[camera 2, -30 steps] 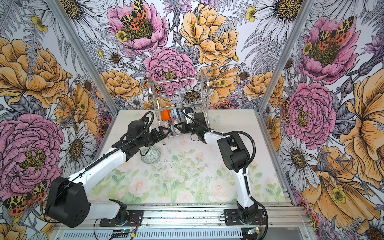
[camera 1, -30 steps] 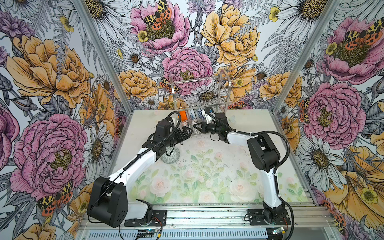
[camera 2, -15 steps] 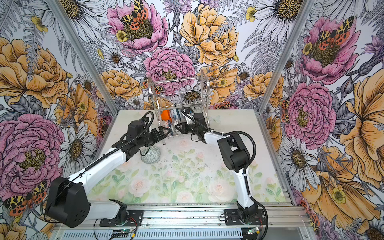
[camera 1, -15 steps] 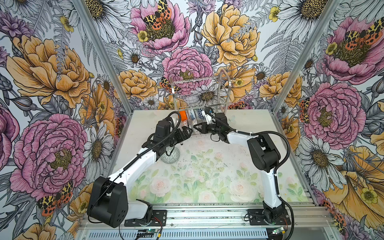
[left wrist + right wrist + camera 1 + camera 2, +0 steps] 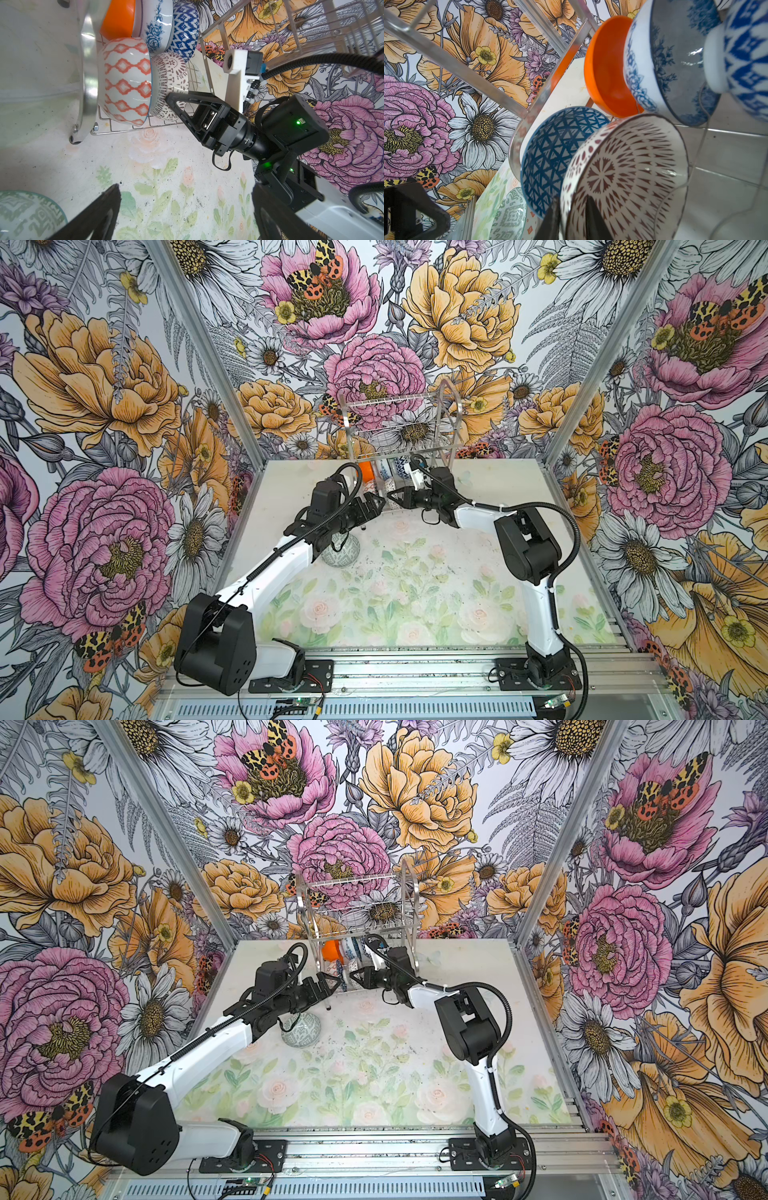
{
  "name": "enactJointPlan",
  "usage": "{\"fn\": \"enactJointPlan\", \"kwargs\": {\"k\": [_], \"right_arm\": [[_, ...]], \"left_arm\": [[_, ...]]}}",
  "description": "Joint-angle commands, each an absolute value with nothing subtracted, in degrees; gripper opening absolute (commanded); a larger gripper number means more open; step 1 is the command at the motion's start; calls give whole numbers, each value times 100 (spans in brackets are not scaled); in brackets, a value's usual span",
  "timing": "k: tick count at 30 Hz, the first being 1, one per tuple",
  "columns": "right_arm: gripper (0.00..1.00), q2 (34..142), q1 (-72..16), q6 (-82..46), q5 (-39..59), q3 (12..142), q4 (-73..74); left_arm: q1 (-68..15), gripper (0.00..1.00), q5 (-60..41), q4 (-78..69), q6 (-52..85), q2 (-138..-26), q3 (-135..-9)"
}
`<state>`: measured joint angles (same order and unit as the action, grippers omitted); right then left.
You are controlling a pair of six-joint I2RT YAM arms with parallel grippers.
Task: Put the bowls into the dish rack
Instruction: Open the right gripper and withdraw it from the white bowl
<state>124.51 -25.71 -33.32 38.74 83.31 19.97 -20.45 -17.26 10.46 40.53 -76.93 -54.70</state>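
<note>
1. The two-tier silver wire dish rack (image 5: 399,404) (image 5: 353,880) stands at the middle of the far edge of the pale flower-printed table (image 5: 415,593). Its lower tier holds five ceramic bowls, all standing on edge.
2. The left wrist view shows the back row packed together: a plain orange bowl (image 5: 118,18), a white bowl with blue flowers (image 5: 154,22) and a blue-and-white diamond bowl (image 5: 185,27).
3. In front of them an orange-and-white lattice bowl (image 5: 124,81) leans against the rack's left side band. It touches a dark-red-and-white patterned bowl (image 5: 170,72) (image 5: 623,176).
4. The right gripper (image 5: 571,199) (image 5: 395,499) straddles that last bowl's rim with its jaws only a little apart, one finger outside and one inside.
   - A sliver of the bowl's inside shows between the wall and the inner finger.
   - Whether the outer finger touches the bowl cannot be told.
   - The left wrist view shows only the outer finger.
5. A grey-green patterned bowl (image 5: 341,554) (image 5: 302,1029) lies on the table in front of the rack's left end, apart from it and seemingly mouth down.
   - The left arm covers part of it in both top views.
   - The picture's edge cuts it off in the left wrist view.
6. The left gripper (image 5: 371,508) (image 5: 186,187) hovers above the table just past that bowl. Its jaws are spread wide with nothing between them.
7. In both top views the racked bowls are mostly hidden behind wires and grippers.
</note>
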Motion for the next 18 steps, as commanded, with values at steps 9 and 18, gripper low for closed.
{"fn": "enactJointPlan", "kwargs": {"k": [9, 18], "right_arm": [[31, 12059, -2597, -3234, 3745, 8170, 2173], [39, 11971, -2587, -3186, 3638, 8071, 2188]], "left_arm": [[-2057, 99, -1784, 928, 4097, -7700, -5405], [-2057, 99, -1784, 923, 4096, -7692, -5397]]}}
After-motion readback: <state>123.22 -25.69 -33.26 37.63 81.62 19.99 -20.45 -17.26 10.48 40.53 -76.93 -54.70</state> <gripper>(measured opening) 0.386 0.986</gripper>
